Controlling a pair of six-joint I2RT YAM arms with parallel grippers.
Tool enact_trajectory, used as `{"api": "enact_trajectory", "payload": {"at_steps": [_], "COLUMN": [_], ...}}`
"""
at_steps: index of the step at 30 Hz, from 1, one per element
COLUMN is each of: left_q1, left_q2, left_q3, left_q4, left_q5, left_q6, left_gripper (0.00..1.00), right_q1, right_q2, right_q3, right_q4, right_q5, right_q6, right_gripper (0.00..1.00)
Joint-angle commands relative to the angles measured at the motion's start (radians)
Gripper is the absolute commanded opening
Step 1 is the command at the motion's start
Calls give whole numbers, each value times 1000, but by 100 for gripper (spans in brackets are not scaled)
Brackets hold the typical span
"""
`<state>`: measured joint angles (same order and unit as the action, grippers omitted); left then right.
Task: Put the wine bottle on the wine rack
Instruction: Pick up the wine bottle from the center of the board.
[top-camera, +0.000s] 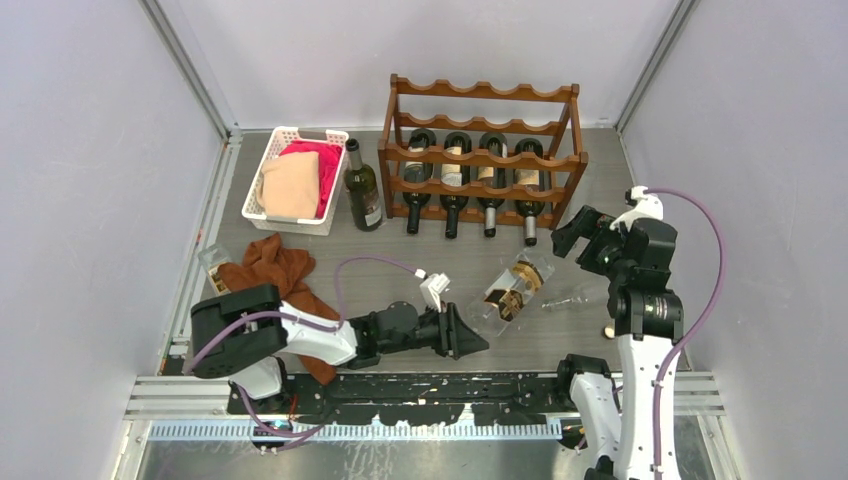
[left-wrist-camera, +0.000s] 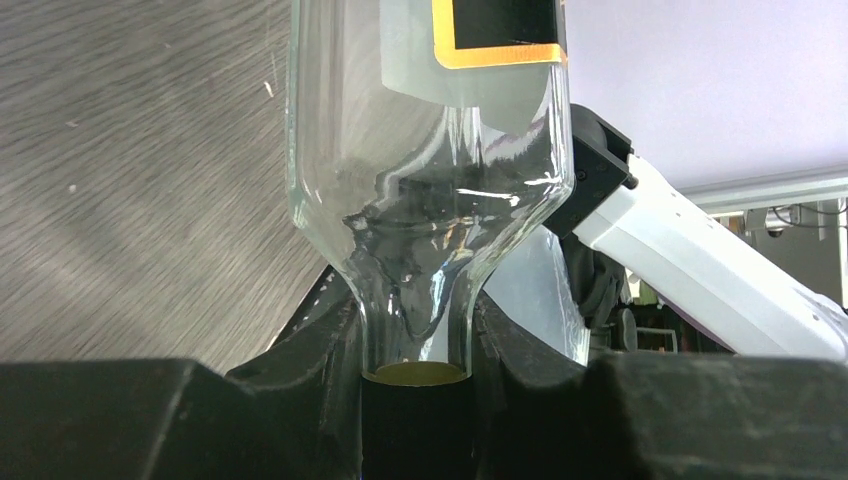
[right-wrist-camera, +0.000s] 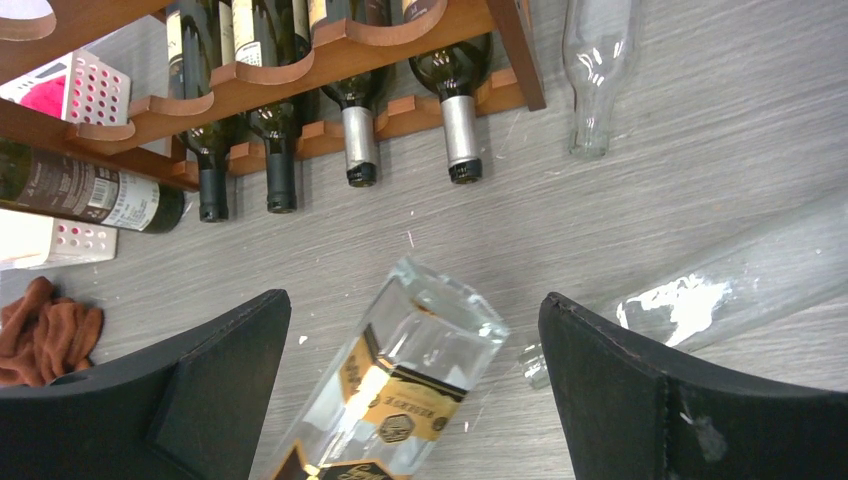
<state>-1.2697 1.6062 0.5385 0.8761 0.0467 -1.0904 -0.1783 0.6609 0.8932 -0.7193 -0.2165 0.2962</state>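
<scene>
**Left gripper clamped on bottle neck, right gripper gaping**

Left wrist view is showing what the top view is hiding: the left gripper (left-wrist-camera: 415, 400) is squeezing nearly shut on the neck of the clear square glass bottle with a black-and-gold label (left-wrist-camera: 430, 180). The top view is showing that bottle held above the grey table (top-camera: 600, 170), apart from the dark reddish-brown wooden wine rack (top-camera: 484, 92). The right gripper (top-camera: 580, 240) is hanging wide open, gripping nothing. The right wrist view is catching gold label lettering, too small to read
</scene>
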Motion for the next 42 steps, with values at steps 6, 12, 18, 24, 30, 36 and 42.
{"api": "enact_trajectory", "payload": {"at_steps": [6, 12, 18, 24, 30, 36, 42], "left_q1": [57, 141, 179, 193, 212, 234, 274], "left_q2": [-281, -462, -585, -571, -556, -533, -510], "left_q3": [-61, -26, 3, 0, 15, 11, 50], "left_q4": [197, -110, -332, -279, -242, -216, -271], "left_q5": [-98, -108, -158, -191, -244, -287, -312], "left_q6": [11, 38, 70, 77, 97, 114, 151], "left_gripper": [0, 0, 0, 0, 0, 0, 0], "right_q1": [-40, -68, -72, -107, -186, -192, -191], "right_q2": [157, 351, 316, 381, 455, 435, 454], "right_q3": [114, 252, 180, 151, 154, 132, 145], "right_q4": [24, -205, -109, -53, -40, -76, -101], "right_q5": [-310, -492, -575, -566, -650, -660, -680], "right_q6": [-230, -383, -434, -485, -497, -520, -525], "right_gripper": [100, 100, 100, 98, 94, 95, 95]}}
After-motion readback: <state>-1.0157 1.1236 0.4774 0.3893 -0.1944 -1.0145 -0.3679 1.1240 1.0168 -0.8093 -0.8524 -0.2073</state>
